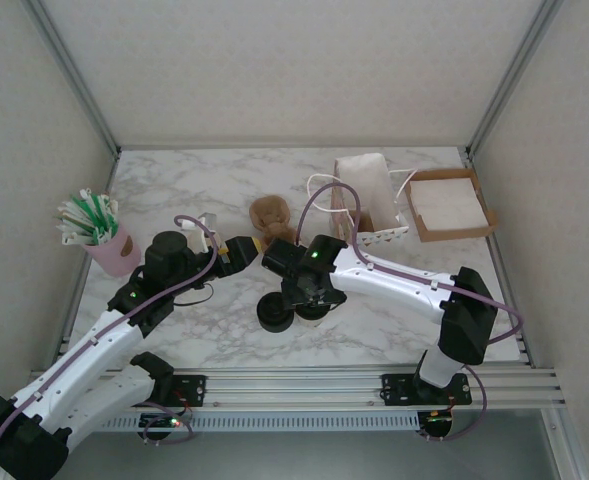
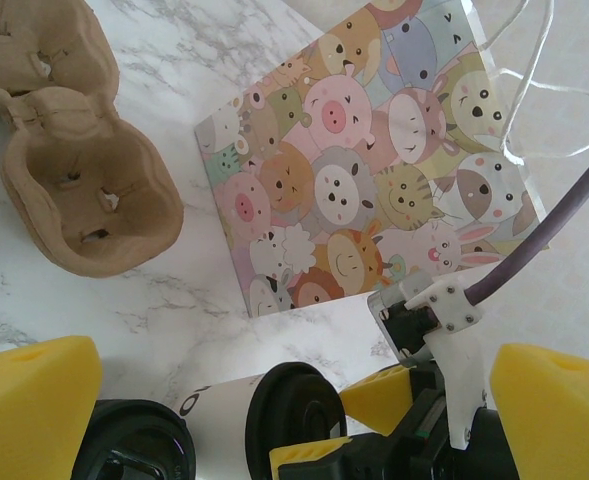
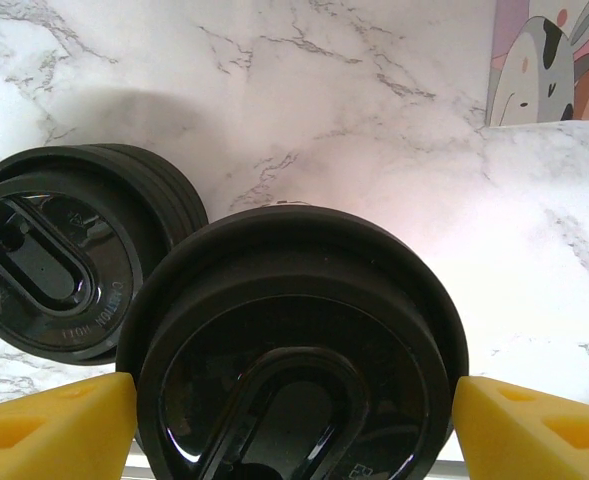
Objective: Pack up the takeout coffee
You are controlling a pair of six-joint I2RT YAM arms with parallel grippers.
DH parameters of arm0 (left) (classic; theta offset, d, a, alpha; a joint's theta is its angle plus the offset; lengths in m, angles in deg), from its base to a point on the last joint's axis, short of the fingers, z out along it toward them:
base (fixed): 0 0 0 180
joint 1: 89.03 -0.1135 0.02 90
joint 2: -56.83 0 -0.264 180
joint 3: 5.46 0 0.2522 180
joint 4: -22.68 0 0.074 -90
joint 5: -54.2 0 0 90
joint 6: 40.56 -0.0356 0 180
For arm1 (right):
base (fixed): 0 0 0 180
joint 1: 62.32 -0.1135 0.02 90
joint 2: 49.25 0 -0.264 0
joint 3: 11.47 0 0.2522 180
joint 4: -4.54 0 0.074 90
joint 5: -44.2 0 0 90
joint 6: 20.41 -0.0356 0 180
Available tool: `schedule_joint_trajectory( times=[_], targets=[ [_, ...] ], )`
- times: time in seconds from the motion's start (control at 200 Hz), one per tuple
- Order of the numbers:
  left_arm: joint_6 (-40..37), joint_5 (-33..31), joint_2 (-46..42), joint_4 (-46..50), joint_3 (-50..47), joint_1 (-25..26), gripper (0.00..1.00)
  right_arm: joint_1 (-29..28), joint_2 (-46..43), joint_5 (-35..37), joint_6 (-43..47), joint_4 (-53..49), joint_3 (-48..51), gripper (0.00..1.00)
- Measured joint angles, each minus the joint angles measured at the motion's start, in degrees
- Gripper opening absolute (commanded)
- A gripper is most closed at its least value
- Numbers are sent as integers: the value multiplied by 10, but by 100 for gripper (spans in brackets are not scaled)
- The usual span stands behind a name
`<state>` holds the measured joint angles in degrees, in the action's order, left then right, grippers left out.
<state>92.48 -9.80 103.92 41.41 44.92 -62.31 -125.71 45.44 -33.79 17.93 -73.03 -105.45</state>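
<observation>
The takeout coffee point(image 3: 294, 340), a pale paper cup with a round black lid, stands on the marble table. My right gripper point(image 3: 294, 400) comes down over it, one yellow pad against each side of the lid's rim. The left wrist view shows the cup point(image 2: 224, 420) from the side, with the right gripper's yellow fingers point(image 2: 379, 400) at the lid. My left gripper point(image 1: 236, 250) hovers open just left of and behind the cup, holding nothing. A brown pulp cup carrier point(image 2: 84, 190) lies at the back, beside a paper bag point(image 2: 374, 170) printed with cartoon animals.
A low pile of black lids point(image 3: 64, 260) sits touching-close on the cup's left. A pink cup of stirrers point(image 1: 99, 235) stands at the far left. A cardboard box of napkins point(image 1: 449, 203) is at the back right, next to the bag point(image 1: 366, 195).
</observation>
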Motion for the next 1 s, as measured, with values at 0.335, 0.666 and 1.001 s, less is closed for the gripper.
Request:
schedule_joint_trajectory(
  times=[0.335, 0.666, 1.001],
  targets=[
    [0, 0, 0, 0, 0, 0, 100, 0, 0, 0, 0, 6, 10, 77],
    [0, 2, 0, 0, 0, 0, 100, 0, -7, 0, 6, 5, 11, 71],
    [0, 2, 0, 0, 0, 0, 100, -11, -49, 4, 39, -28, -17, 69]
  ],
)
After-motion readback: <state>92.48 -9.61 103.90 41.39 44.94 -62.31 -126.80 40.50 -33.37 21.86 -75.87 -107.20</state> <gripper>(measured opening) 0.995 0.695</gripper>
